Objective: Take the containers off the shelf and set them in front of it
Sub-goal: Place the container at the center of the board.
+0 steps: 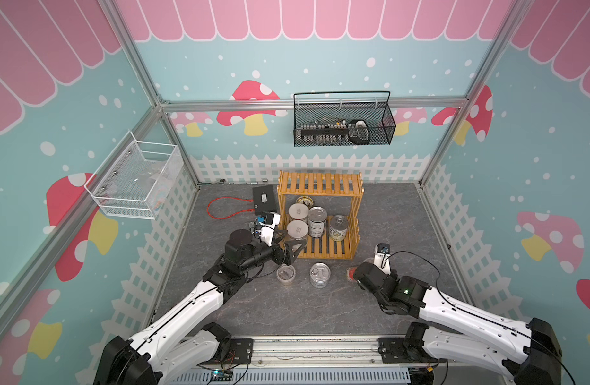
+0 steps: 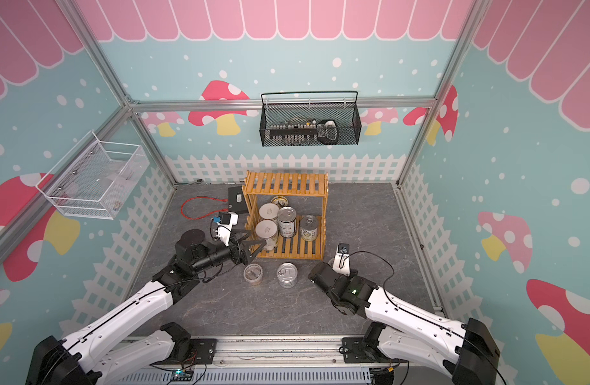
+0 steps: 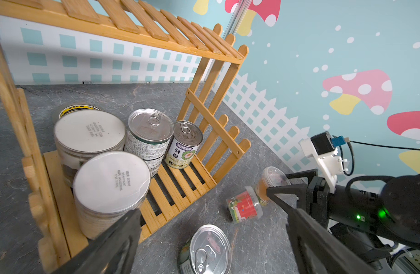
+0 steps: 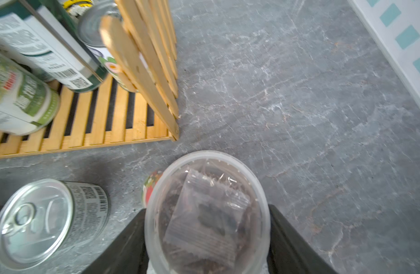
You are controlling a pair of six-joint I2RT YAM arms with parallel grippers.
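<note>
Partly done: a clear tub and a pull-tab tin stand on the desk between the two pairs of jaws, before the shelf. A red-labelled tub lies tipped beside the right jaws, which grip a second tub. The left jaws gape empty just short of two white-lidded cans; these and two taller tins are not yet removed.

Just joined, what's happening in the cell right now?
Shelf unloading, midway. The right gripper grips a clear tub by the shelf's front corner, beside a red-labelled tub lying on its side. The left gripper, open, is at the front white-lidded can on the lower tier. One tin and another tub stand out front.
</note>
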